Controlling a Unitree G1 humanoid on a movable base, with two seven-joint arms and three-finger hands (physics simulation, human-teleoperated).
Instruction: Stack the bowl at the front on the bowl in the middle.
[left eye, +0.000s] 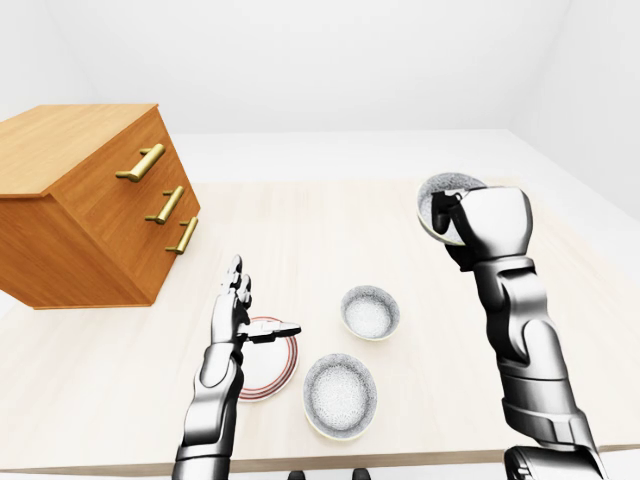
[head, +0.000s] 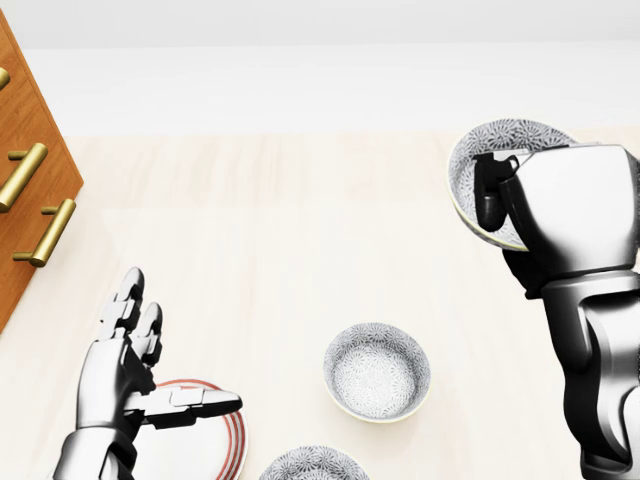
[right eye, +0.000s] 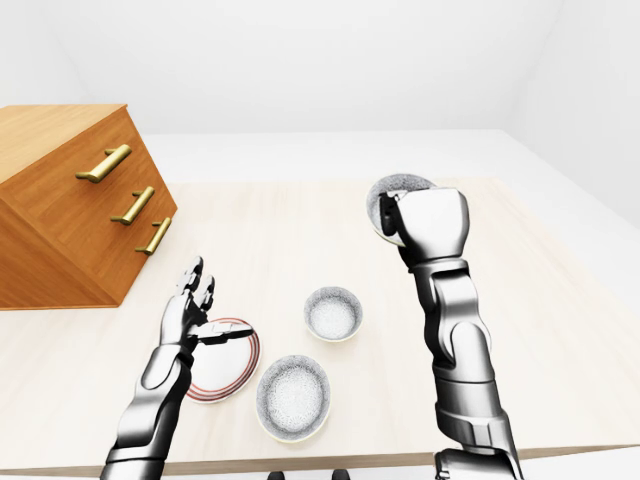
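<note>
A patterned grey bowl (head: 505, 140) hangs tilted in the air at the right of the head view, with my right hand (head: 490, 195) shut on its rim. Below and to its left, a second bowl (left eye: 370, 312) of the same kind stands upright on the pale table (left eye: 300, 230). A larger-looking third bowl (left eye: 340, 395) sits near the bottom of the left-eye view. My left hand (left eye: 262, 305) is open, fingers spread and thumb out, hovering over a red-rimmed white plate (left eye: 275, 375) to the left of the two bowls.
A wooden chest of drawers (left eye: 90, 210) with brass handles stands tilted at the table's left. The table's near edge (left eye: 420, 460) runs along the bottom of the left-eye view. White walls lie behind.
</note>
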